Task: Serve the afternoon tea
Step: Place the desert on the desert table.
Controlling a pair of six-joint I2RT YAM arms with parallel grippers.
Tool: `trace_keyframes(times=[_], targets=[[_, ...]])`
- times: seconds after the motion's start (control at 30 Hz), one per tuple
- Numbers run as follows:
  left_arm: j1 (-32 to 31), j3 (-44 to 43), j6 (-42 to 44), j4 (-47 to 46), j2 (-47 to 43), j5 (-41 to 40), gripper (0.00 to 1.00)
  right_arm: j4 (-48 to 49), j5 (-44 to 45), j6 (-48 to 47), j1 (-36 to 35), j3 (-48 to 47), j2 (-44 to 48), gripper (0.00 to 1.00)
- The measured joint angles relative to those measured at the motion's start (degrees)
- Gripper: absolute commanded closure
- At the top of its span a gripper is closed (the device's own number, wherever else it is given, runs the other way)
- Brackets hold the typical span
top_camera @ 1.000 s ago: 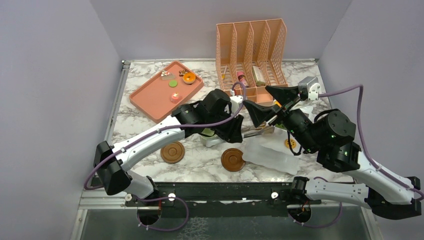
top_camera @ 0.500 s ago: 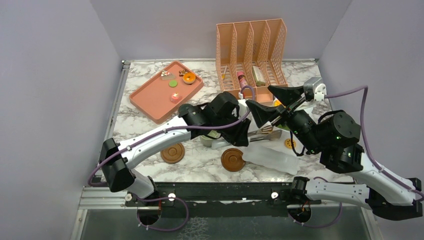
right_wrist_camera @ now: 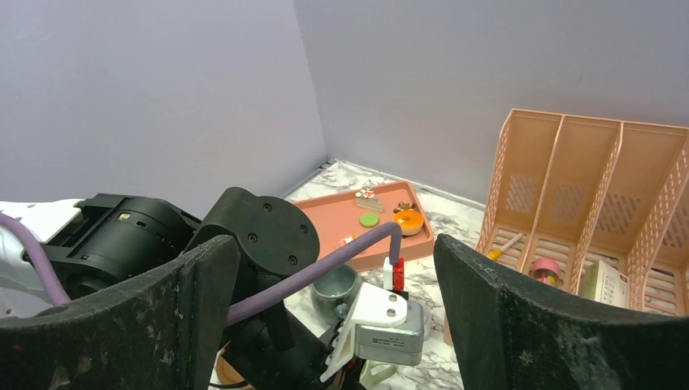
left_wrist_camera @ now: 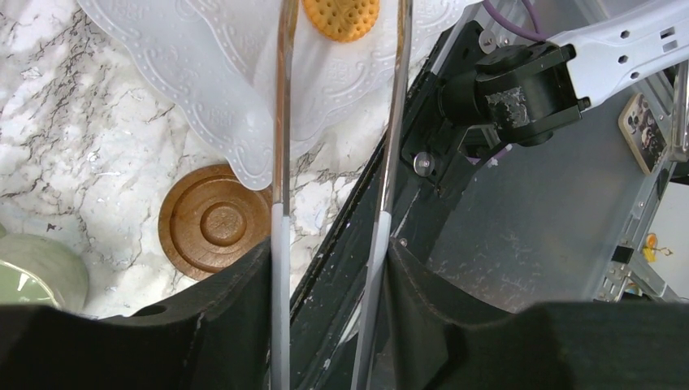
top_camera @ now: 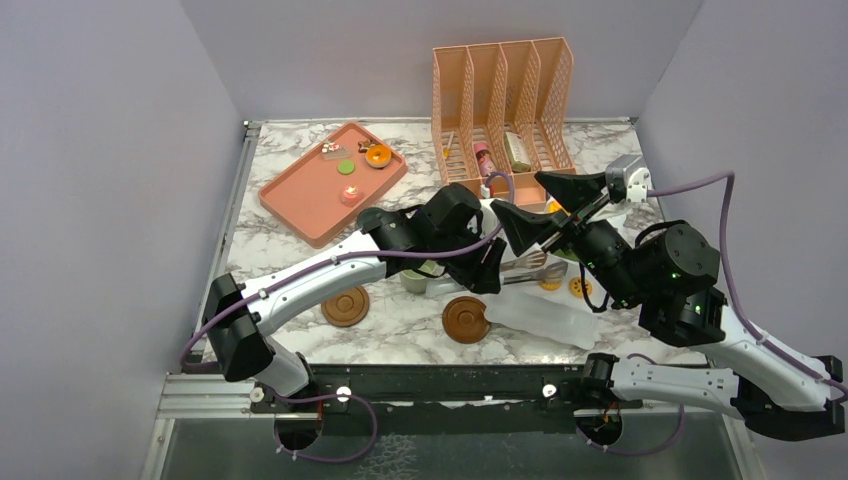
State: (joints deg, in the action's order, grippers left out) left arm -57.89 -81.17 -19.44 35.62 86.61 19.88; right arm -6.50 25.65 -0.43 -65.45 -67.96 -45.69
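The left gripper (left_wrist_camera: 329, 276) clamps metal tongs (left_wrist_camera: 280, 122) by their handles. A small round cookie (left_wrist_camera: 341, 15) lies between the tong arms on the white embossed mat (left_wrist_camera: 203, 73), right of the near brown coaster (left_wrist_camera: 215, 221). The cookie looks light, hard and slippery, so a gentle pinch across its rim seems best; the right gripper (right_wrist_camera: 335, 252) hangs wide open and empty.

No writing, number or brand can be read in any view. The small pale box (top_camera: 518, 150) standing in a right-hand slot of the peach plastic slotted file rack (top_camera: 505, 100) at the far side of the table carries print too small to make out. The small brown patterned card (left_wrist_camera: 642, 134) lying off the table's near edge shows only blurred shapes, no legible letters.
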Motion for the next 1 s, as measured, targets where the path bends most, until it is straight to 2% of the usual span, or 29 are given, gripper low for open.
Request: trace_keyframes(times=[0.5,0.8,1.0], targets=[[0.0,-0.09,0.15,0.02,0.09,-3.26,0.55,0.02,-0.02,0.0,0.0,0.42,0.0,0.05],[0.0,-0.48,0.15,0.59,-0.76,-10.1,0.56,0.13,-0.11,0.0,0.0,0.42,0.0,0.05],[0.0,-0.7,0.17,0.96,-1.79,-17.53,0.56,0.44,-0.42,0.11,0.0,0.44,0.02,0.05]])
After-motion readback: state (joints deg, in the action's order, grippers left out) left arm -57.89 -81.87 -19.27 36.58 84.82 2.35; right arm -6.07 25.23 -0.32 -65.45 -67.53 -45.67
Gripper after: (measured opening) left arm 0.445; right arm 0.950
